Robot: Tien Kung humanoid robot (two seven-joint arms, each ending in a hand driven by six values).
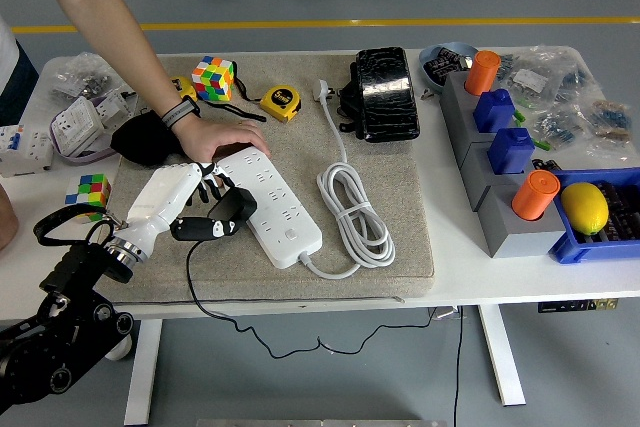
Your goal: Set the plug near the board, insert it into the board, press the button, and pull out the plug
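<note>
A chunky black plug (222, 219) sits against the white board (272, 204).

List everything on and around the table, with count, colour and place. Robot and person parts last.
power strip: 1, white, on the mat's left half, its cable coiled to the right
plug: 1, black, at the strip's left edge
mat: 1, beige, table centre
Rubik's cubes: 2, multicoloured, far left and near left
tape measure: 1, yellow, far edge of mat
black case: 1, far centre
cylinders: 2, orange, on the grey block at right
blue blocks: 2, same grey block
lemon: 1, yellow, in the blue bin at right
left hand: white, fingers on the plug
person's hand: resting on the strip's far end
</note>
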